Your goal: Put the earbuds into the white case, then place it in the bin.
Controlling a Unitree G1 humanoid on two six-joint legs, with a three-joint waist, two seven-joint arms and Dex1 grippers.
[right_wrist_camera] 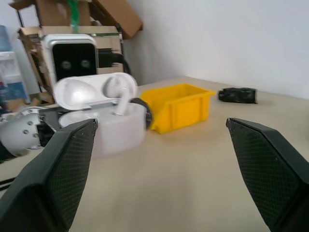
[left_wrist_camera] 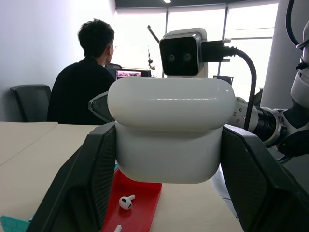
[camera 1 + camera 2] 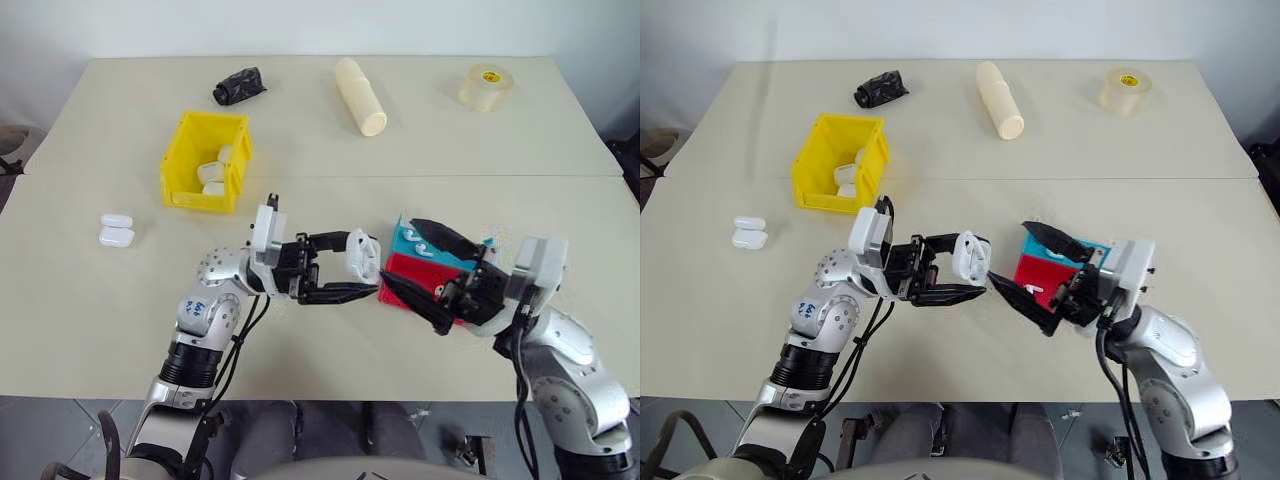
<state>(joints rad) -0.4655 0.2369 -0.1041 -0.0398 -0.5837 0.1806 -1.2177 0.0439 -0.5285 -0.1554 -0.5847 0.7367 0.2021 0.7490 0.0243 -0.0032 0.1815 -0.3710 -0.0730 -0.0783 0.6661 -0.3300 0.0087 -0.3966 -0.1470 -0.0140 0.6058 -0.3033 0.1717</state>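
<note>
A: L gripper is clamped on the white case, mid-frame, lid up so we can load it. One of the earbuds stands inside.

B: R gripper fingers are spread wide, empty. Another bud lies in the red tray. Case looks glossy, rounded. The bin sits upper left.

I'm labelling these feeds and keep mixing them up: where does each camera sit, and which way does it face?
Left and right eye views: on the head, looking down over the table and both arms.
Left wrist view: along the left pincer, shut on the white case, toward the red tray, a seated person and the right arm.
Right wrist view: between the open right pincer fingers toward the case, lid up, and the yellow bin.
All share the case.
</note>
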